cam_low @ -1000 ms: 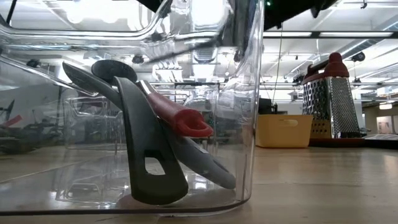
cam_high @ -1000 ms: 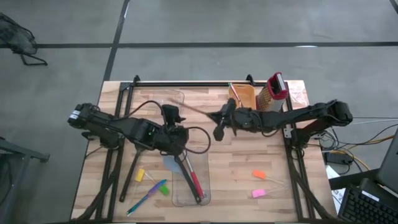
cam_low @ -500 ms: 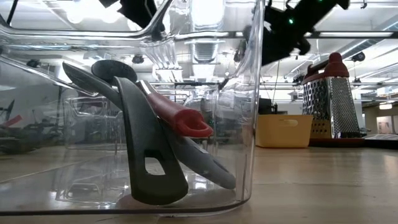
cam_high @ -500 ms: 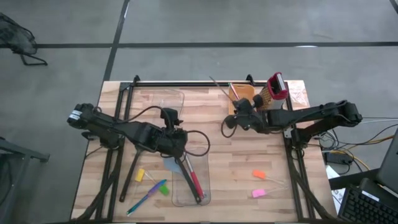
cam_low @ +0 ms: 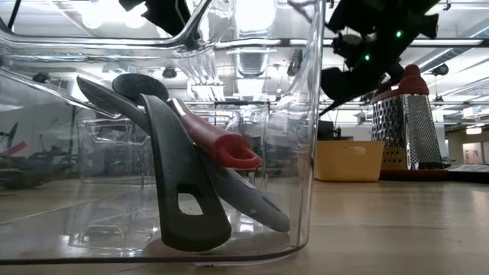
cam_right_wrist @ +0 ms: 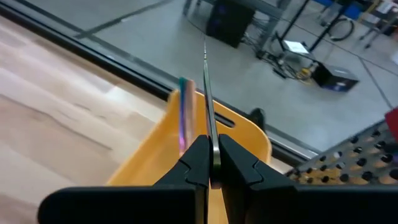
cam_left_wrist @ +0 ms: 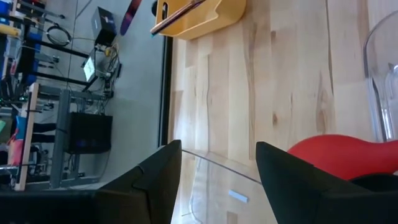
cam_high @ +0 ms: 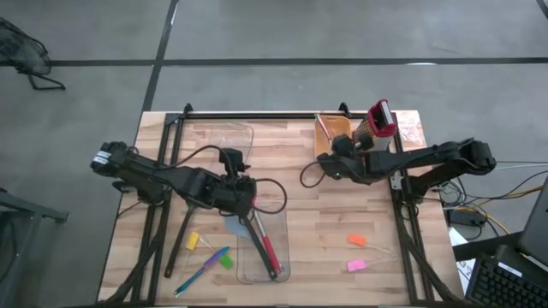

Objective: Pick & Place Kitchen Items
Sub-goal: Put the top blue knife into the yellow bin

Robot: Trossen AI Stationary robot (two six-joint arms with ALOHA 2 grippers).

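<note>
My right gripper [cam_high: 330,162] hovers just in front of the yellow bin [cam_high: 334,133] at the table's far right. It is shut on a thin grey metal stick; the stick's tip points out over the yellow bin. A purple stick [cam_right_wrist: 184,115] stands in the yellow bin. My left gripper [cam_high: 244,193] is open above the near clear bin [cam_high: 276,224], touching nothing. In that bin a red spoon [cam_low: 221,145], a black slotted turner [cam_low: 183,191] and a grey-blue spoon [cam_low: 256,205] lean against one another, with their ends on its floor. My right gripper pinches the thin metal stick between its two fingers [cam_right_wrist: 194,158]. The stick runs along the fingers and on past their tips toward the yellow bin. The stick is lifted clear of the table, its thin tip [cam_low: 340,80] in the air.
Yellow [cam_high: 193,242] and green [cam_high: 225,260] chunks and blue and purple sticks [cam_high: 201,270] lie near the table's front left. Orange [cam_high: 356,241] and pink [cam_high: 356,266] chunks lie front right. A red-topped grater [cam_high: 379,125] stands beside the yellow bin. A second clear bin [cam_high: 224,139] sits far left.
My right gripper has moved toward the table's right and far edge, up to the yellow bin. It has turned as it went, so the thin metal stick swung from pointing left across the table to pointing at the bin. The stick stayed lifted.
</note>
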